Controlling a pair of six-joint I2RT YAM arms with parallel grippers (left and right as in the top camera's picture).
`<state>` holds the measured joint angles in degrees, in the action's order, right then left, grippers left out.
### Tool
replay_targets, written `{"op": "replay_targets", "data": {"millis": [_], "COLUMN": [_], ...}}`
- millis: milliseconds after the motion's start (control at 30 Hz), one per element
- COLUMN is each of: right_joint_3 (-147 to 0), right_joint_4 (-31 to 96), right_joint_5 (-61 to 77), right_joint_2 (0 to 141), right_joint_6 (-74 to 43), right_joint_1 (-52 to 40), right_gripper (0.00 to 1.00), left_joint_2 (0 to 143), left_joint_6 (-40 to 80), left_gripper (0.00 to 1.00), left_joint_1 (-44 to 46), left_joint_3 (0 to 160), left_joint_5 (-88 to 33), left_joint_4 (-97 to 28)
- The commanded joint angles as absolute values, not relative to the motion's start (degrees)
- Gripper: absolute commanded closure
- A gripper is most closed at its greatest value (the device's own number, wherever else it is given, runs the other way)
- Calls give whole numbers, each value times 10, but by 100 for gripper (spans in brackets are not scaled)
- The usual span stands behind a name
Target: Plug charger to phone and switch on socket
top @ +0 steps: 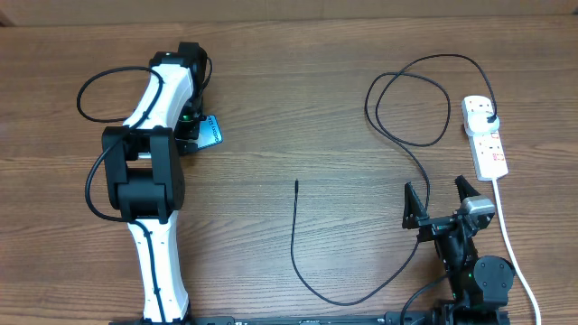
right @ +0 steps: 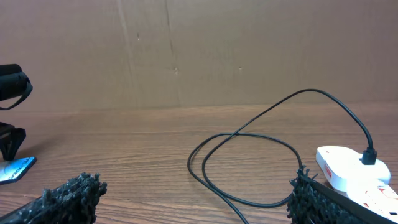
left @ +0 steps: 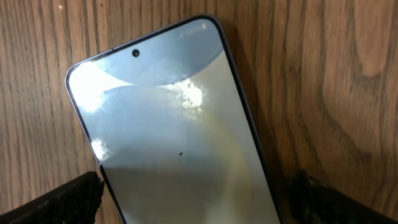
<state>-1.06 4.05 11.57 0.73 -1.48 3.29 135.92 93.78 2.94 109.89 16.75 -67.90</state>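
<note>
Left gripper (left: 193, 208) is spread open, its rough black fingers (left: 62, 199) sitting either side of the bottom end of the slim black-edged smartphone with the pale blue glassy screen (left: 180, 130). As far as I can tell it's straddling the phone, not clamping it. The phone lies flat on the brown wood-grain table (top: 298, 99), over on the left. Right gripper (top: 441, 200) is open too and holds nothing, parked near the white oblong power strip with red-marked switches (top: 488, 144). So progress-wise, barely started, I reckon. The long thin black charger cable (top: 294, 217) already has its black plug (top: 489, 112) in the strip, but its connector tip (top: 296, 183) lies loose mid-table, well apart from the phone. That leaves plugging in the tip and hitting the switch, and I can't make out whether the switch is on.
</note>
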Motion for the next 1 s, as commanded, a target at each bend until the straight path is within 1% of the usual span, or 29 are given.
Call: {"op": "replay_targets", "data": {"millis": [0,167,600,967], "right_joint_3": [-5,-5,-5,-5], "right_joint_4": [38,38,38,38], "right_joint_5": [110,110,110,110], "right_joint_2": [2,2,2,2], "right_joint_6": [-15,-15,-15,-15], "right_joint_1": [30,30,30,30], "right_gripper": [0,0,0,0], "left_joint_2": [1383,1383,1383,1383], "left_joint_6": [956,963,1036,1040], "left_gripper": [0,0,0,0], "left_joint_1": [27,28,53,60], "left_joint_3": [1096,1096,1095,1095], "left_joint_5": [118,102,105,126], "left_joint_4": [-672,-673,-689,-689]}}
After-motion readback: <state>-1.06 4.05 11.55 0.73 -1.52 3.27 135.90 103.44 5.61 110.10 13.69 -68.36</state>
